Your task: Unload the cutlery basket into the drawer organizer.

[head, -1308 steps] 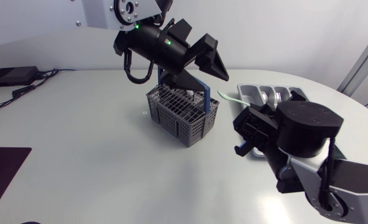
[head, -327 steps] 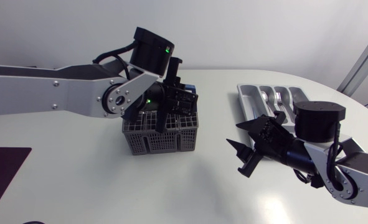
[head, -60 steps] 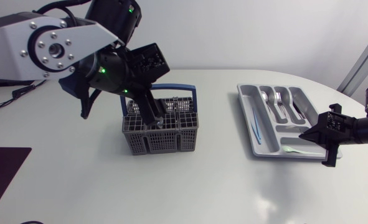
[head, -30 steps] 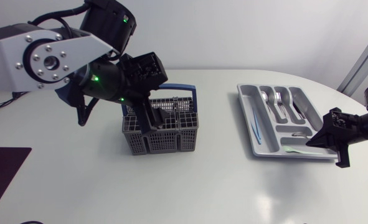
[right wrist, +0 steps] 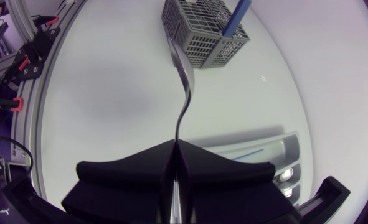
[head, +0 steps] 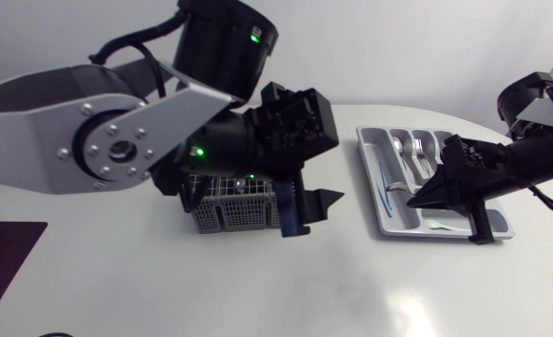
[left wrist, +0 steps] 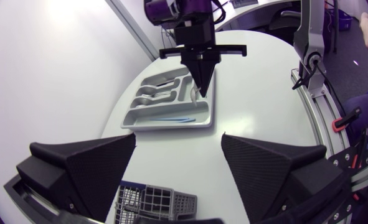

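The grey cutlery basket [head: 227, 208] with its blue handle [head: 286, 208] stands at mid-table, largely hidden by my left arm. My left gripper [head: 315, 210] hangs open and holds nothing, just past the basket's right side. In the left wrist view the gripper [left wrist: 178, 135] has its fingers wide apart, with the basket [left wrist: 155, 203] below them. The grey drawer organizer [head: 459, 159] lies to the right with spoons [head: 416, 150] in it. Over its left compartments my right gripper [head: 424, 194] is shut on a metal spoon [right wrist: 182, 68], which sticks out ahead of the shut fingers [right wrist: 134, 165].
A thin blue utensil [head: 385, 183] lies in the organizer's left slot and a pale green one [head: 440, 225] at its near end. My bulky left arm [head: 117, 140] spans the table's left half. A dark mat [head: 5, 248] sits at the left edge.
My left arm has turned its open gripper, which is by the basket's right side. My right gripper has moved left, over the organizer.
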You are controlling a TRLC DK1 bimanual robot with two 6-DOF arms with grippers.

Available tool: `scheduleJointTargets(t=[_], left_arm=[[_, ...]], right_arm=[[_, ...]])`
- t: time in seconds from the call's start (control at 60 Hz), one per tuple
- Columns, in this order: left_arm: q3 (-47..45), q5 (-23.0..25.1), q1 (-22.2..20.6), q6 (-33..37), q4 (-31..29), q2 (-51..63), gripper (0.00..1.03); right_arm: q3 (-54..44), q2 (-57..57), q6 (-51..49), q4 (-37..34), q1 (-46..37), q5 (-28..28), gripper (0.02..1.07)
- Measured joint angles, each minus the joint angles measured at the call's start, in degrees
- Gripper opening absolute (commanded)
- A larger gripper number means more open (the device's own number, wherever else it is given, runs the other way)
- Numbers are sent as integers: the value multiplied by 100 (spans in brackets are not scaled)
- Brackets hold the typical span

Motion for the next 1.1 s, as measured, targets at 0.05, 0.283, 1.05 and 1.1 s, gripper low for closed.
scheduleJointTargets(t=[0.05, 0.283, 1.05, 1.1], left_arm=[[0, 0, -81, 0, 77, 107, 95], [-39, 0, -249, -24, 411, 452, 95], [-59, -17, -247, -323, 1121, 868, 33], [-59, -17, -240, -330, 1134, 868, 25]], right_arm=[[-9, -26, 197, -2, 184, -20, 7], [-9, -221, 876, 68, 632, -160, 7], [-450, -706, 1759, 634, 1401, -111, 7], [-466, -706, 1781, 636, 1414, -114, 7]])
